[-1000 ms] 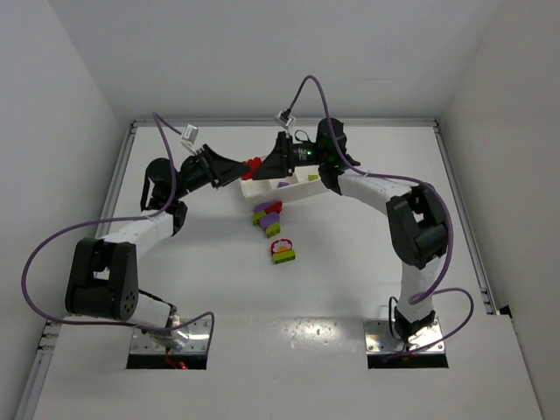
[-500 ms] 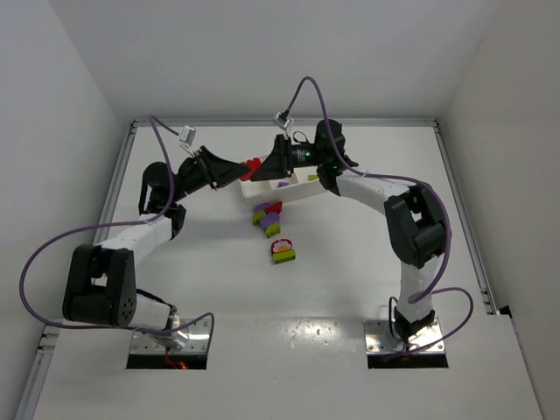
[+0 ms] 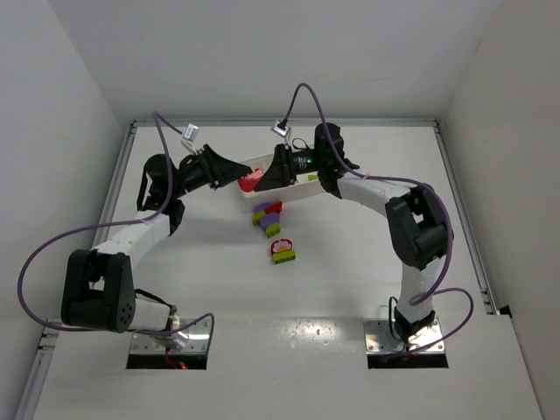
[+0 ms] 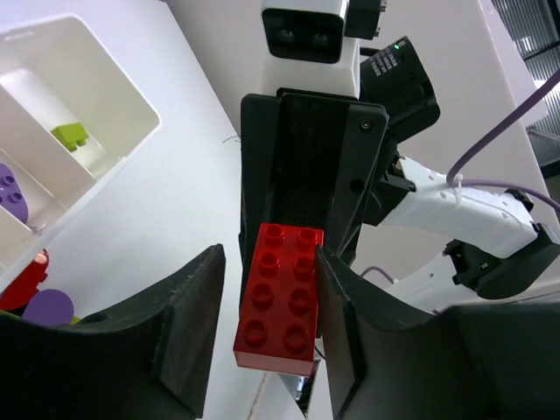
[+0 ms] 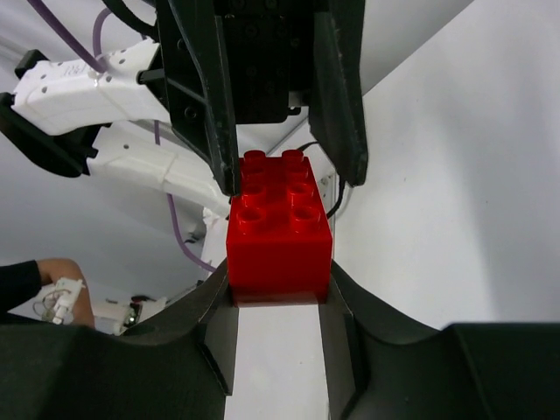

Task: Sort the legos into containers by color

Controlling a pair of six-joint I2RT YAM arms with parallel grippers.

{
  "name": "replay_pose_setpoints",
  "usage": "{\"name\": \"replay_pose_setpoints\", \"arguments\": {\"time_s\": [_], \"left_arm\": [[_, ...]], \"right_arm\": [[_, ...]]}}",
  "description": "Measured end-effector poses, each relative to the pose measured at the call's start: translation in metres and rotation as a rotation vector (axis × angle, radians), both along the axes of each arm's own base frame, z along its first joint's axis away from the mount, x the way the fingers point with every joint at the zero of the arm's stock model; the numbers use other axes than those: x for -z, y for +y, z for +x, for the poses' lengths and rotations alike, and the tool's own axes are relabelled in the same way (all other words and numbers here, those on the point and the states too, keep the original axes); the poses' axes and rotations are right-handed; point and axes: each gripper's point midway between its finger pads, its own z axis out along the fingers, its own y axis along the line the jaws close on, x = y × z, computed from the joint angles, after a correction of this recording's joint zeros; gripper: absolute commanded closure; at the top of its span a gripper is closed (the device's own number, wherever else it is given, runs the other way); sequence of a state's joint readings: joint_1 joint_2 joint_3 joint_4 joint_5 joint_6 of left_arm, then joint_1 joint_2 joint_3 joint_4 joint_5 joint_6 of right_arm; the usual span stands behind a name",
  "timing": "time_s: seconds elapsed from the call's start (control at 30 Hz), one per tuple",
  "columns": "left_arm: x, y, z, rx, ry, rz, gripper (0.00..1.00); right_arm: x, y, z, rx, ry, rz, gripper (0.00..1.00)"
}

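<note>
Closing in over the last second, the right gripper (image 5: 280, 276) now clamps the red brick (image 5: 279, 236) between both its fingers, while the left gripper (image 4: 269, 256) has eased its hold. In the left wrist view the brick sits at lower centre, touching the finger on the right side of the frame, with a clear gap to the finger on the left side; that gripper is released. Behind the brick, at upper centre, the right gripper's black body grips its far end.

From overhead the two grippers meet nose to nose at upper centre, with a patch of red between them over the left end of the white tray (image 3: 306, 187). In the upper left of the left wrist view, one compartment holds a lime brick (image 4: 70, 136) and the next a purple brick (image 4: 10, 188). Loose legos (image 3: 269, 217) lie on the table (image 3: 350, 262) just below the tray in the overhead frame, with two more (image 3: 283, 252) a little lower.
</note>
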State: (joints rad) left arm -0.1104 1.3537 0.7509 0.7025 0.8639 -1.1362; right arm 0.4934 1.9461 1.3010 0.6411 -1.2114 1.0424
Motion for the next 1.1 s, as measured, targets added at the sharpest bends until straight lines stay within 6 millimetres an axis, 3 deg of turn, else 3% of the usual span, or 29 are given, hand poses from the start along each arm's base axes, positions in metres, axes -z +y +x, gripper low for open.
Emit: {"name": "replay_pose_setpoints", "arguments": {"time_s": [0.07, 0.2, 0.37, 0.7, 1.1], "left_arm": [[0.000, 0.000, -0.001, 0.007, 0.002, 0.003, 0.56], [-0.003, -0.006, -0.003, 0.031, -0.010, 0.006, 0.56], [0.001, -0.012, -0.004, 0.057, -0.001, 0.015, 0.49], [0.000, -0.018, -0.008, 0.095, -0.015, 0.020, 0.53], [-0.003, -0.024, -0.015, 0.137, -0.033, 0.021, 0.48]], "right_arm": [[-0.001, 0.000, -0.002, -0.004, -0.007, -0.003, 0.99], [0.000, -0.001, -0.003, -0.007, -0.016, -0.005, 0.99], [0.001, -0.002, -0.005, -0.020, -0.016, -0.007, 0.99], [0.001, -0.003, -0.009, -0.043, -0.013, -0.008, 0.99], [-0.001, -0.007, -0.007, -0.044, 0.005, -0.009, 0.99]]}}
